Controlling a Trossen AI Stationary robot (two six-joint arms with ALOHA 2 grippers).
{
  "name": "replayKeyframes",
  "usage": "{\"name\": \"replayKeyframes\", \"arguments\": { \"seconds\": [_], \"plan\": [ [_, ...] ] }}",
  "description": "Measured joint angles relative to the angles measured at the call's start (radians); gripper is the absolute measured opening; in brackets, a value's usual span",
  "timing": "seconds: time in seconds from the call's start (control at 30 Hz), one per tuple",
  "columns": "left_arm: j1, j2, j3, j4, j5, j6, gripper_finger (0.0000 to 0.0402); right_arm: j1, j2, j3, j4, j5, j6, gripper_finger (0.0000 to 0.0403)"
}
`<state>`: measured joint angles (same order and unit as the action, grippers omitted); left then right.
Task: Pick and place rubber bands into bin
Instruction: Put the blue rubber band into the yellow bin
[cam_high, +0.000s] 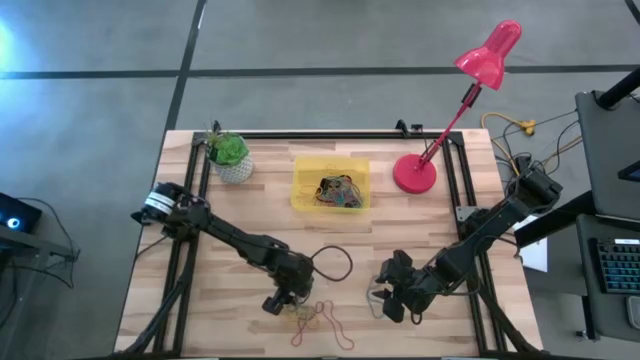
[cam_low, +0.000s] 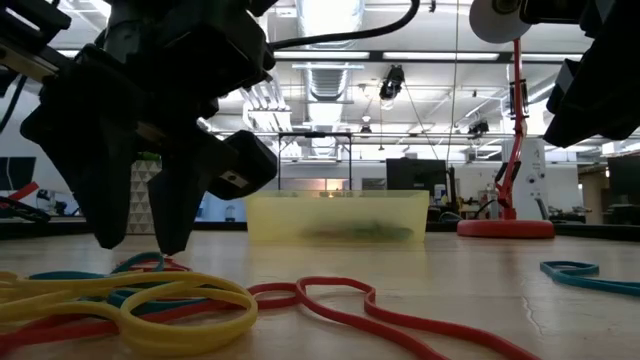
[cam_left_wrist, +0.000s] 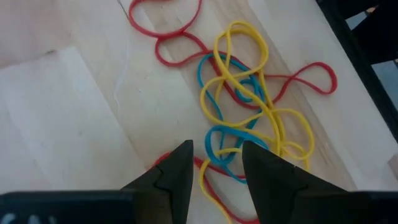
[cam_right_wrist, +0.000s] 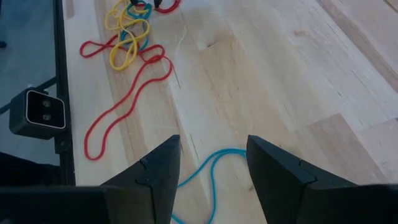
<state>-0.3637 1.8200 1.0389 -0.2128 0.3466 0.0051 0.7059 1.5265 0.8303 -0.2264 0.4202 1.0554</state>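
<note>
Left pincer: fingers apart, empty, low over a tangle of red, yellow and blue rubber bands on the bench; bin: mid-bench, already holding a heap of bands. Right pincer: fingers apart, empty, above one blue band; judged partly done, loose bands left.

You have loose bands between the two arms and bare tabletop up to the bin. Flanking the bin, the plant pot and lamp base narrow the sides. A black cable loop juts into the air from the left arm.
</note>
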Motion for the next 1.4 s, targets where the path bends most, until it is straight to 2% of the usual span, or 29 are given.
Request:
{"name": "replayKeyframes", "arguments": {
  "seconds": [0.4, 0.5, 0.63, 0.7, 0.97, 1.4],
  "plan": [
    [0.004, 0.055, 0.001, 0.070, 0.008, -0.046, 0.0116, 0.005, -0.001, 0.000, 0.001, -0.002, 0.022, 0.0171],
    [0.004, 0.055, 0.001, 0.069, 0.007, -0.041, 0.0087, 0.005, -0.001, 0.000, 0.000, -0.002, 0.021, 0.0171],
    [0.004, 0.055, 0.000, 0.064, 0.005, -0.027, 0.0020, 0.005, -0.001, 0.000, 0.000, -0.002, 0.018, 0.0171],
    [0.004, 0.054, 0.000, 0.062, 0.005, -0.026, 0.0007, 0.005, -0.001, 0.000, -0.001, -0.002, 0.014, 0.0171],
    [0.027, -0.005, 0.002, 0.042, -0.096, -0.024, 0.0000, 0.005, -0.001, 0.000, -0.003, -0.002, 0.003, 0.0171],
    [0.189, -0.214, 0.002, 0.051, -0.241, -0.023, 0.0000, 0.005, -0.001, 0.000, -0.006, -0.001, -0.087, 0.0171]
  ]
}}
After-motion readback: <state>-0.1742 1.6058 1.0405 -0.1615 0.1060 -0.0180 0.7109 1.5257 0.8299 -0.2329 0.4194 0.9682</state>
